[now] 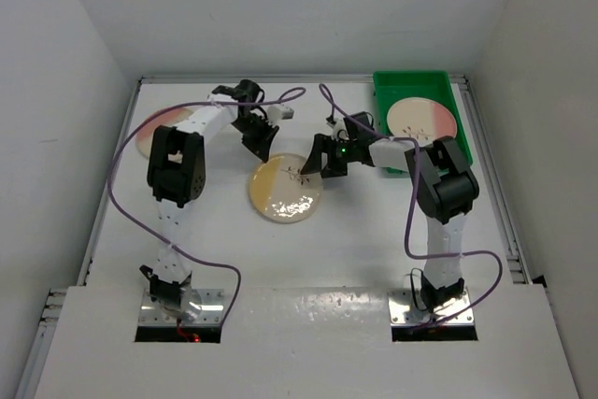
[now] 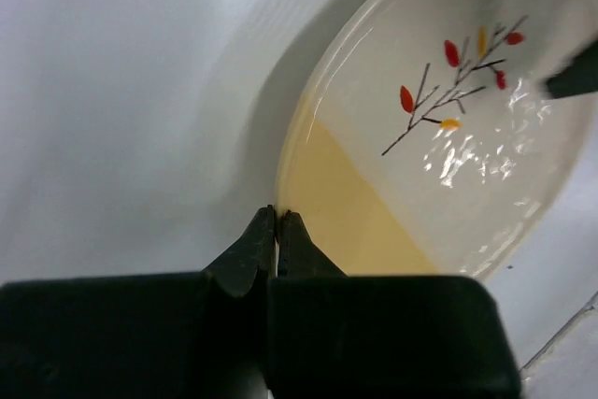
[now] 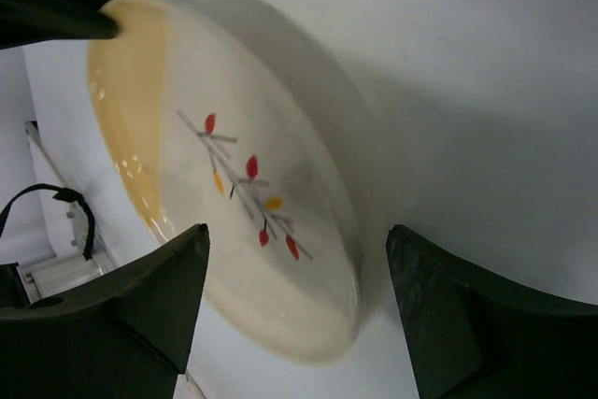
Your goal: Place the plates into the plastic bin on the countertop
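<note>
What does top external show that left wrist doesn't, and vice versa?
Only top external: the green bin holding a pink plate, a second pink plate partly under the left arm, and most of the right end effector. Only left wrist: the left end effector shut, tips at the yellow rim, and the leaf sprig in red and yellow. Both: the yellow plate on the countertop.

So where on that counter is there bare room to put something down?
Bare: the near stretch between the yellow plate and the arm bases. Crowded: the middle, where the left gripper and right gripper meet at that plate; the green bin is nearly filled by a pink plate.
</note>
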